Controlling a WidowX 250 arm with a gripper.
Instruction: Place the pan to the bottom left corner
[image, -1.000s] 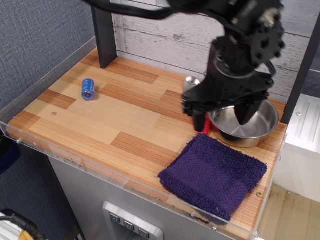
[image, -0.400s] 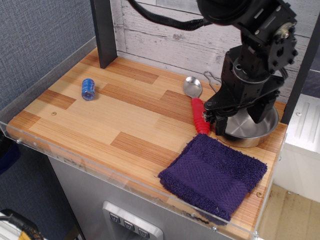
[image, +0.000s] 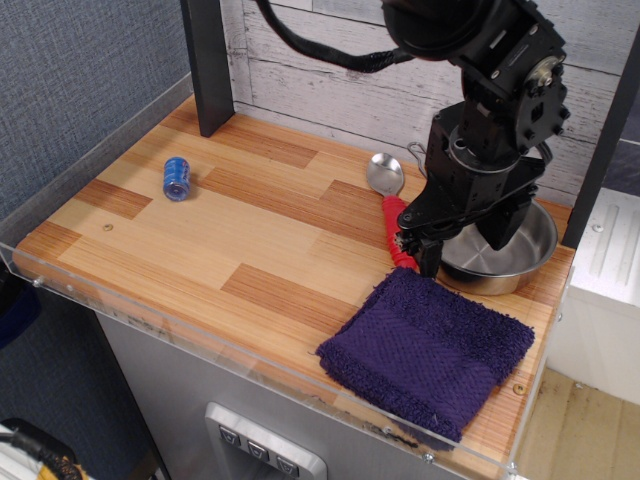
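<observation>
Wooden and striped, the bench (image: 200, 230) is edged with a clear acrylic rim, and its bottom left corner (image: 45, 255) lies bare, well apart from everything else. A small blue spool (image: 176, 178) lies further back on the left side. Near the middle rests a spoon (image: 388, 195) with a red handle, and in front of it a purple towel (image: 428, 350). At the far right sits the pan (image: 520, 255), just behind the towel. The end effector (image: 460, 245) hangs over the pan's near-left rim with its fingers spread, one outside the wall and one over the bowl, gripping nothing. The step in hand looks like the reach for the grasp. The next move likely calls for lowering, pinching the rim, then carrying the pan across without snagging the spoon.
</observation>
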